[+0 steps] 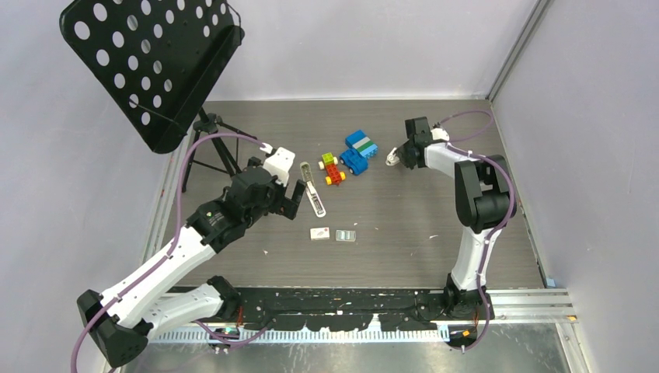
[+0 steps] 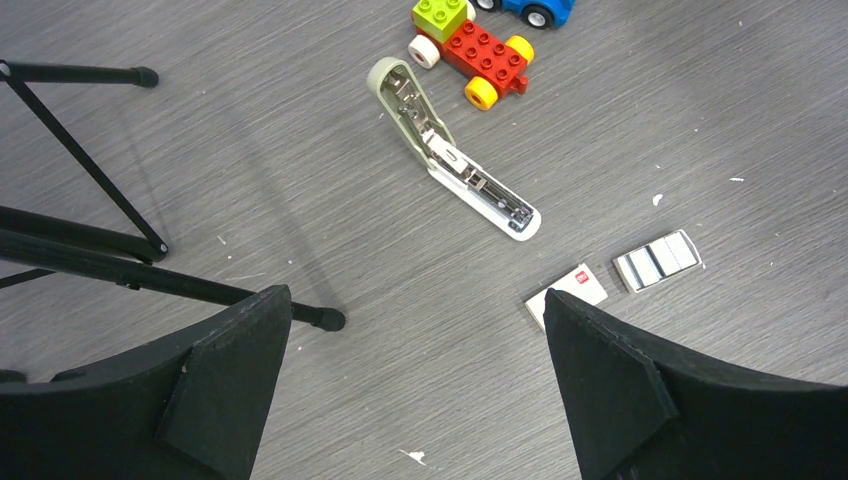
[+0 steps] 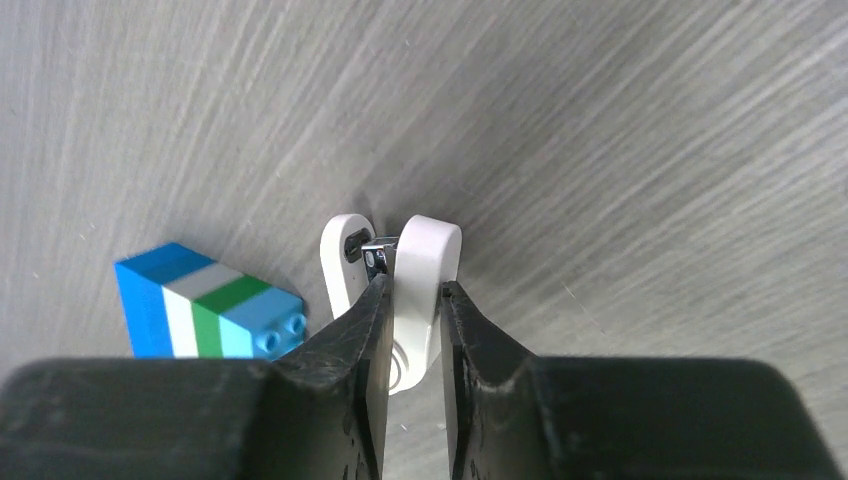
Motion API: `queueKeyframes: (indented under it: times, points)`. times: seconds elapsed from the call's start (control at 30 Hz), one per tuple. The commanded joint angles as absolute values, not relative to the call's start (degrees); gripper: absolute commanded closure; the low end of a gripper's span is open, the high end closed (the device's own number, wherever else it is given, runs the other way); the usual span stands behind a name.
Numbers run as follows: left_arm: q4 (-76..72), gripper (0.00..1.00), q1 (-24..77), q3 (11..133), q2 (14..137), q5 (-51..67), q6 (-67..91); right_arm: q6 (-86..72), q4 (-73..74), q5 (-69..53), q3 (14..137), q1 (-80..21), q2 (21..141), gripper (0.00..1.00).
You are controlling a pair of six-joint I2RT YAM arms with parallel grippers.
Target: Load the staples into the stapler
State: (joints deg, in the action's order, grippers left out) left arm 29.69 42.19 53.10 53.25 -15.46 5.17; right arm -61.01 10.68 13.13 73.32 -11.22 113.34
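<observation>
The stapler [image 1: 313,189] lies swung open and flat on the table, its white base and grey-beige top in one line [image 2: 455,165]. The staples [image 1: 346,235] are a small silvery-grey strip lying right of a whitish box; in the left wrist view the staples [image 2: 657,260] sit just beyond my right finger. My left gripper [image 1: 281,203] hovers open just left of the stapler, and nothing lies between the fingers of the left gripper [image 2: 415,293]. My right gripper [image 1: 400,155] is far right, by the toy blocks. There the right gripper [image 3: 415,285] is shut on one arm of a white claw-shaped piece [image 3: 428,250].
A whitish box with a pink label [image 2: 567,290] lies by the staples. A red-yellow-green toy car [image 1: 332,167] and blue blocks [image 1: 358,151] stand beyond the stapler. A black music stand [image 1: 155,62] and its tripod legs [image 2: 80,245] occupy the far left.
</observation>
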Motion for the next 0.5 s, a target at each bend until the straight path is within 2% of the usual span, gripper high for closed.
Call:
queueKeyframes:
  times: [0.0, 0.2, 0.47]
  points:
    - [26.99, 0.00, 42.01, 52.82, 53.55, -16.17, 3.87, -54.60, 12.86, 10.41, 68.36, -11.27, 109.20, 0.85]
    - [26.98, 0.00, 42.01, 52.82, 54.47, -15.91, 3.87, -45.66, 17.16, 4.46, 63.08, -11.50, 102.70, 0.94]
    - [27.07, 0.00, 42.01, 52.73, 55.33, -16.00, 3.69, -34.76, 29.01, 1.62, 57.38, -15.96, 93.46, 0.95]
